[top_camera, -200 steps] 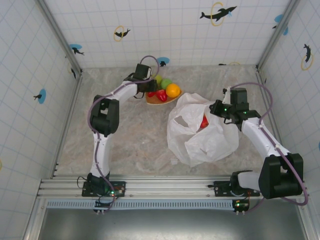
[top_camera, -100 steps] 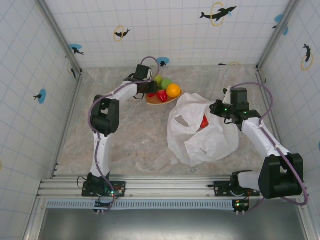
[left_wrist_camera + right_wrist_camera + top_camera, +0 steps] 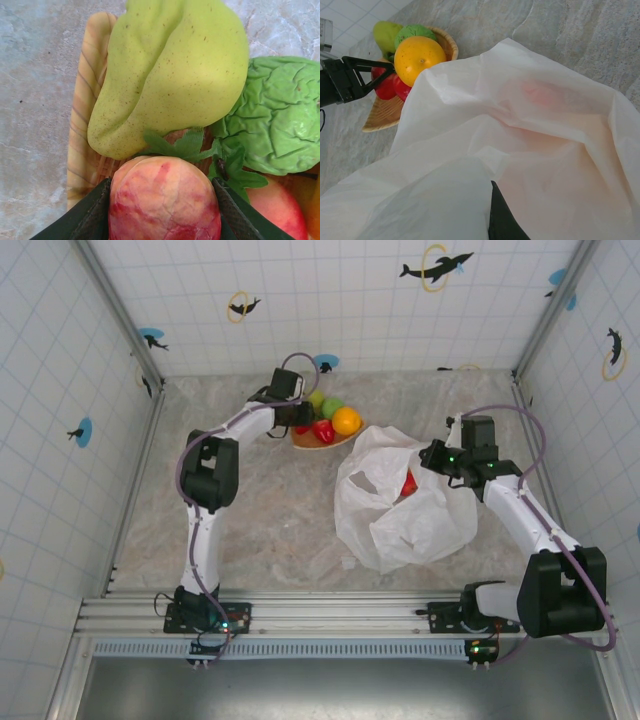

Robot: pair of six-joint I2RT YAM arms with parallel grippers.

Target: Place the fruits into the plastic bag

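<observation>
Just then, the left gripper [image 3: 161,187] stood low over the tan plate [image 3: 86,105] at the far side of the table [image 3: 260,520]. Its two dark fingers [image 3: 92,212] pressed against either flank of a mottled red fruit [image 3: 165,212], which lay between them with a yellow-green fruit [image 3: 170,70] and a wrinkled green fruit [image 3: 280,120] just beyond. The plastic bag [image 3: 400,520] lay well apart to the right with a bright red fruit [image 3: 408,483] at its mouth, and the right gripper [image 3: 437,458] sat at its far edge, film draped over the one finger in sight, and it was shut.
</observation>
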